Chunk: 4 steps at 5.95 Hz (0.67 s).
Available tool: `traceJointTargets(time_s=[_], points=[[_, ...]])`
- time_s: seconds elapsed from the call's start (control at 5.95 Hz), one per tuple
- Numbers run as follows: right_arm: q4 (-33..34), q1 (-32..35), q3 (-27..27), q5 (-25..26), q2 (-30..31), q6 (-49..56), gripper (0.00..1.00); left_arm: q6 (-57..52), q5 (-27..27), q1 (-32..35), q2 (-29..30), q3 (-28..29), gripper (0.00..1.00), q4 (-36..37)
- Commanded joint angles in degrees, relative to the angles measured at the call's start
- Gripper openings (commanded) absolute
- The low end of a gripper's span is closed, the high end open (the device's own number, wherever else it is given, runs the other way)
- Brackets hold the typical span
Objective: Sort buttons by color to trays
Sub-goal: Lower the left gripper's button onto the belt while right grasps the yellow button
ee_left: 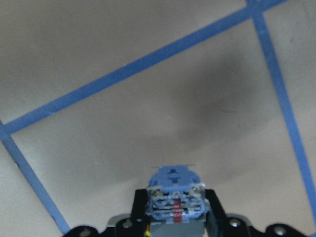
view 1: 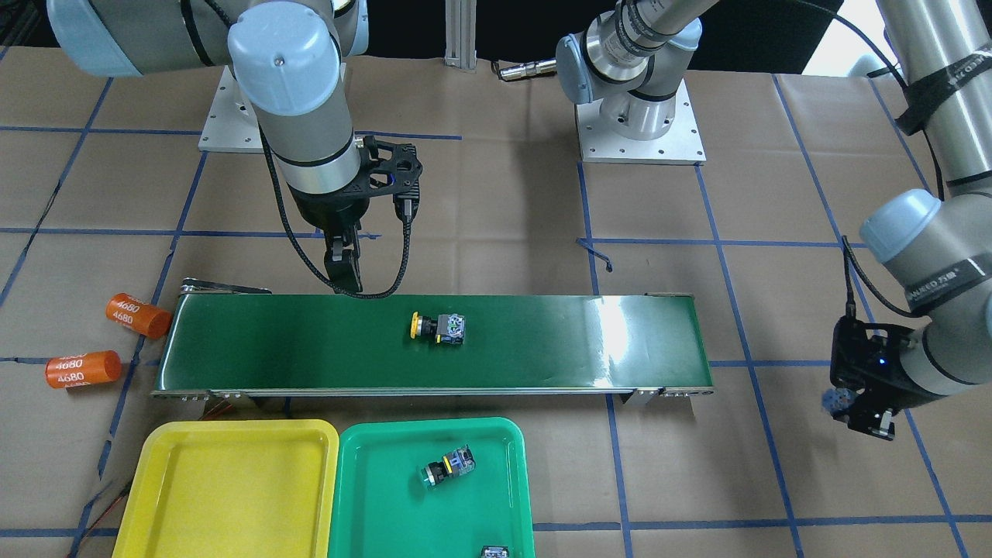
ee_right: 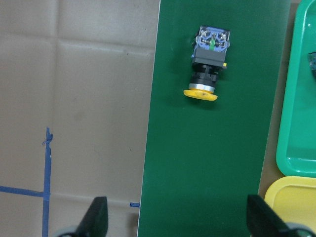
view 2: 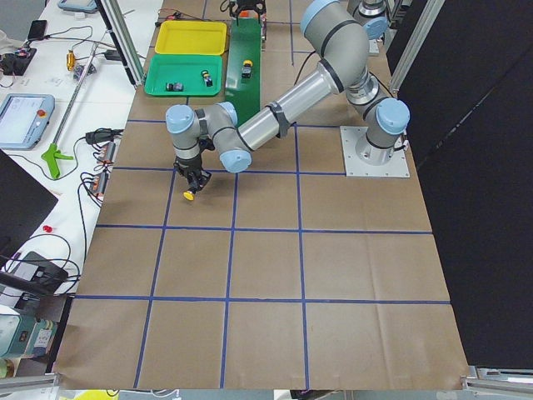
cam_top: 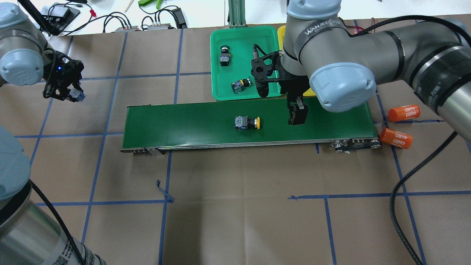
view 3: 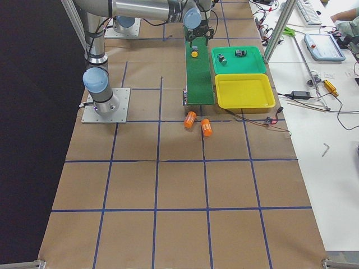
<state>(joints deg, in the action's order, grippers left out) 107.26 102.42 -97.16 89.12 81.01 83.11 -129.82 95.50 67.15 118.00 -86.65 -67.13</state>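
The left gripper (cam_top: 75, 95) is clamped on a yellow-capped button (ee_left: 175, 197). Its ribbed blue contact end sits between the fingers, with the long axis level across them and the cap pointing sideways. Another yellow button (cam_top: 247, 123) lies sideways on the smooth green belt (cam_top: 176, 125), ahead of the right gripper (cam_top: 297, 115), whose fingers are spread wide and empty. Its mushroom cap faces them.

You have a long dark green belt (view 1: 310, 341) lying across the middle of the table (cam_top: 239, 221). The table is covered in brown paper with a grid of blue tape lines (cam_top: 125, 202). An orange tube marked "4680" (view 1: 139, 315) lies on its side just beside one end of the belt. A second orange tube (view 1: 83, 369) lies near it, further out. Black cables (cam_top: 117, 22) lie on the white bench past the table's far edge.
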Motion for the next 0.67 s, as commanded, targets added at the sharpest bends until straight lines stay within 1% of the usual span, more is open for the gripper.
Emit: traceJointTargets(time_s=[0.0,0.17,0.34,0.5], points=[[12.9,0.7,-0.9,-0.2,-5.9,-2.6,1.0,18.6,-1.4,4.2,-8.4,-7.8,0.05,-3.0],[16.3,0.7,-1.2,-0.3,-9.7,-2.6,1.0,25.9,-1.6,6.0,-11.3,-11.7,0.05,-3.0],[16.8,0.7,-1.9,-0.2,-10.7,-2.3,1.0,29.8,-1.7,8.8,-12.4,-14.0,0.05,-3.0],[16.9,0.0,-4.5,-0.1,-10.8,-1.4,1.0,30.8,-1.6,12.6,-12.2,-15.6,0.05,-2.4]])
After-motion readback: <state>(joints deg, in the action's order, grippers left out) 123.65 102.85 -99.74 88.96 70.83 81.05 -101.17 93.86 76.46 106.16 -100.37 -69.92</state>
